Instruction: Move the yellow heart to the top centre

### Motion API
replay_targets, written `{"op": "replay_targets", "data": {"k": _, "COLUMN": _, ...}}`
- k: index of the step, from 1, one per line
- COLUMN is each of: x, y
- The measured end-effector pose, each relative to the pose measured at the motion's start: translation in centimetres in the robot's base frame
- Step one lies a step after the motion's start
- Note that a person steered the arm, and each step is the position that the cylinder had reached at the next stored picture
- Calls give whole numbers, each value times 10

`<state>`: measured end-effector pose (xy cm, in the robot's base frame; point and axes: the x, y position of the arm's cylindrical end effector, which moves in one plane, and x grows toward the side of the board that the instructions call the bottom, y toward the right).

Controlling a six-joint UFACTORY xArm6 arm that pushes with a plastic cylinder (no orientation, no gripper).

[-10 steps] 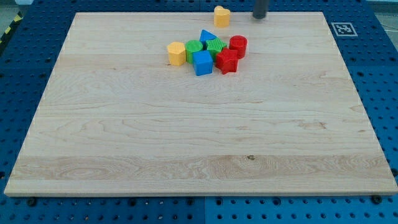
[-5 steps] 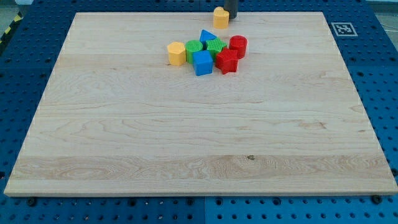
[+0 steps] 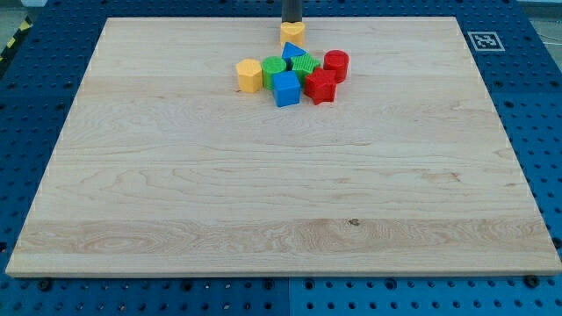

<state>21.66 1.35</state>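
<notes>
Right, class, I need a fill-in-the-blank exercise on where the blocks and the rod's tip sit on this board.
1. My tip stands just above the ____ heart, at the view's top.
2. The blue cube nearly touches the ____ star on its right.
3. The yellow hexagonal block lies at the cluster's ____ end.

Missing words: yellow; red; left

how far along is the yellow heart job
Mostly done, it seems: the small yellow heart block sits near the wooden board's top edge, about centred. In hand: my tip is right behind it, on the side toward the view's top, apparently touching. Left: perhaps a slight nudge away from the blue triangular block just below.
</notes>
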Motion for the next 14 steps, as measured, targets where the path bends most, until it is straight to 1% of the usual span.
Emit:
{"op": "replay_targets", "data": {"k": 1, "x": 0, "y": 5}}
{"op": "replay_targets", "data": {"k": 2, "x": 11, "y": 32}}
{"op": "replay_targets", "data": {"k": 4, "x": 15, "y": 18}}
{"op": "replay_targets", "data": {"k": 5, "x": 20, "y": 34}}
{"op": "replay_targets", "data": {"k": 6, "x": 35, "y": 67}}
{"op": "replay_targets", "data": {"k": 7, "x": 50, "y": 40}}
{"op": "replay_targets", "data": {"k": 8, "x": 51, "y": 16}}
{"op": "replay_targets", "data": {"k": 9, "x": 49, "y": 13}}
{"op": "replay_targets", "data": {"k": 10, "x": 63, "y": 8}}
{"op": "replay_targets", "data": {"k": 11, "x": 66, "y": -18}}
{"op": "replay_targets", "data": {"k": 12, "x": 64, "y": -32}}
{"op": "replay_targets", "data": {"k": 13, "x": 61, "y": -3}}
{"op": "replay_targets", "data": {"k": 14, "x": 61, "y": -16}}
